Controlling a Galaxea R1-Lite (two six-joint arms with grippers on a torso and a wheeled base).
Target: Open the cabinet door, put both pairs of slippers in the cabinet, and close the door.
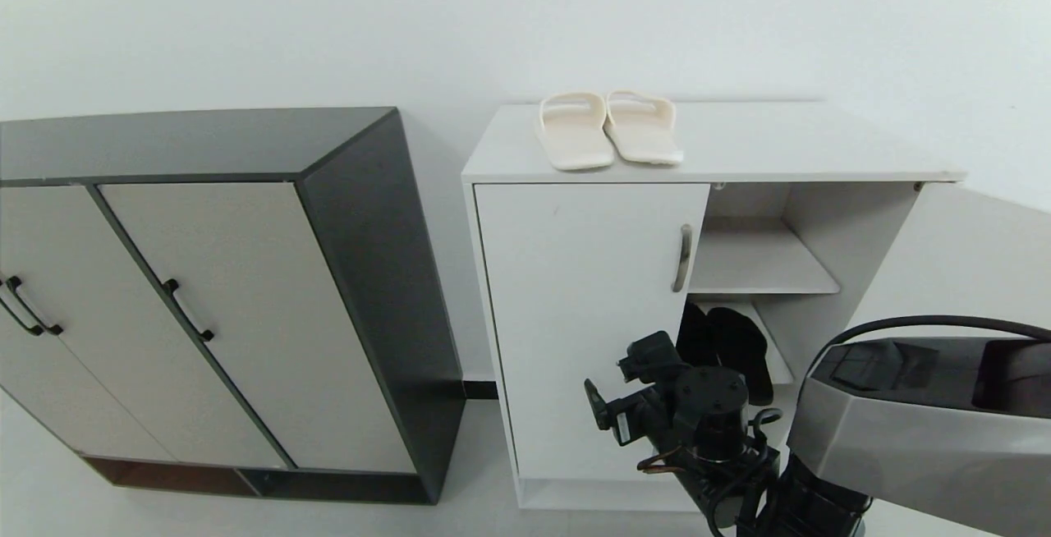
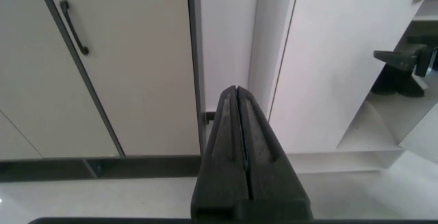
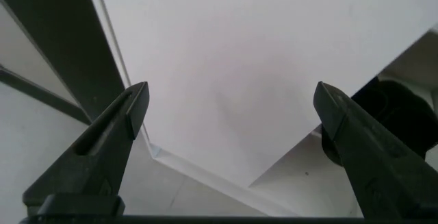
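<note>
Right claw (image 3: 231, 90) hangs low before the cabinet's (image 1: 739, 151) shut door (image 1: 583, 315), fingers wide apart and holding nothing. Just beside it, inside the open bay, the black pair (image 1: 735, 348) lies on the lower shelf, toes inward. That pair looks stowed, which would explain why the claw is empty this low down.

Left claw (image 2: 236, 94) is pressed together on nothing. It points at the gap between the cabinet and the dark cabinet (image 1: 246, 315), seemingly parked out of the way.

Higher up, the upper shelf (image 1: 764, 262) is bare. The cream pair (image 1: 608, 130) sits side by side on the cabinet top, well above the right claw and still outside. It is probably the next pick, and the bare shelf is its likely home. The open door (image 1: 977, 258) stands swung wide at the right, so closing comes last.
</note>
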